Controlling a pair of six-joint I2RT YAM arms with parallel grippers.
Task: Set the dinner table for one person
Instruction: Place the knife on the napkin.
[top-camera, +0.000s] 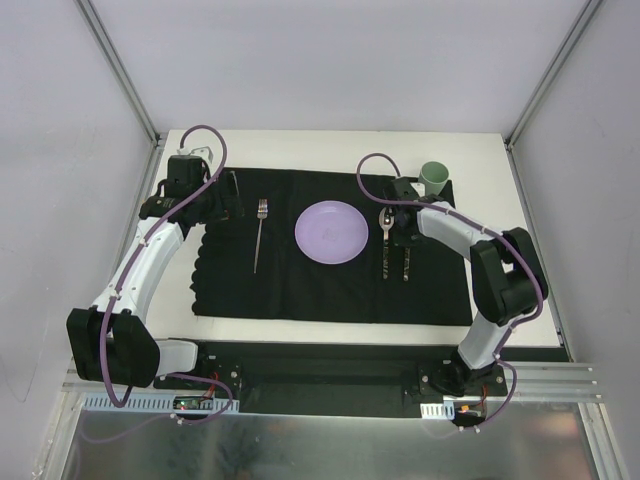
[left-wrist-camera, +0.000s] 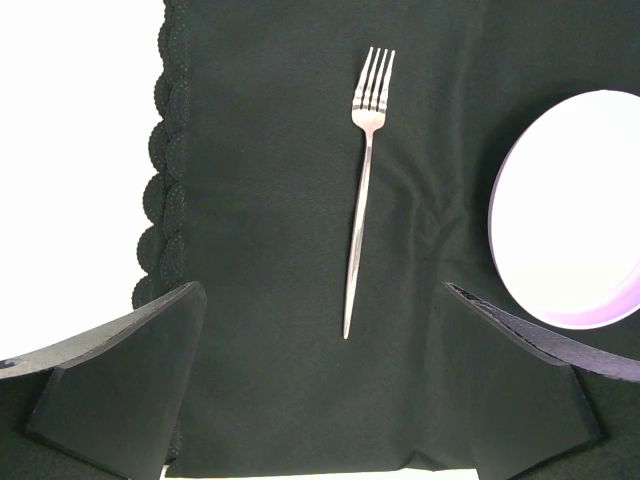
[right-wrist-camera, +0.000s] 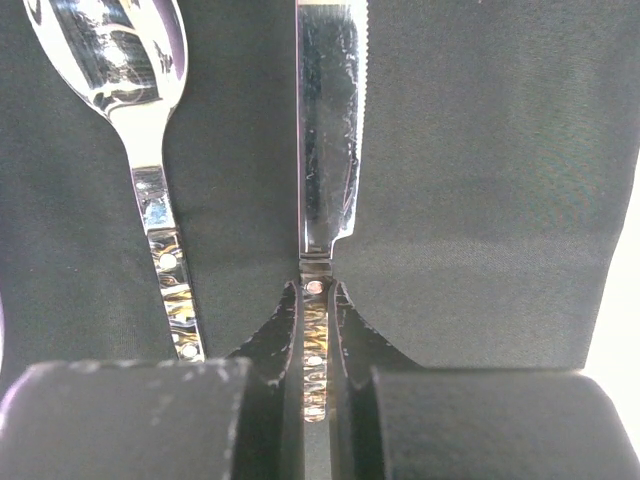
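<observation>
The arm bases are bolted to a black plate and a metal rail at the near edge of the white tabletop (top-camera: 300, 148), inside an enclosure of pale walls and grey frame posts. A black mat (top-camera: 300, 290) with a scalloped left edge covers the middle of the tabletop, leaving white strips along the far edge and both sides. A fork (top-camera: 259, 235) lies on the left part of the mat, tines toward the far edge. A lilac plate (top-camera: 331, 232) sits at mid-mat, apart from the fork. Right of the plate lie a spoon (top-camera: 386, 235) and, just beside it on the outer side, a knife (top-camera: 406, 262), both lengthwise. A green cup (top-camera: 434, 177) stands upright at the far right corner of the mat; its contents cannot be determined. The right arm folds in from the right edge, and the right fingers (right-wrist-camera: 280, 330) are clamped on the knife handle, just behind the blade. The left arm extends along the left edge; the left fingers (left-wrist-camera: 130, 360) are spread wide above the mat, clear of the fork.
</observation>
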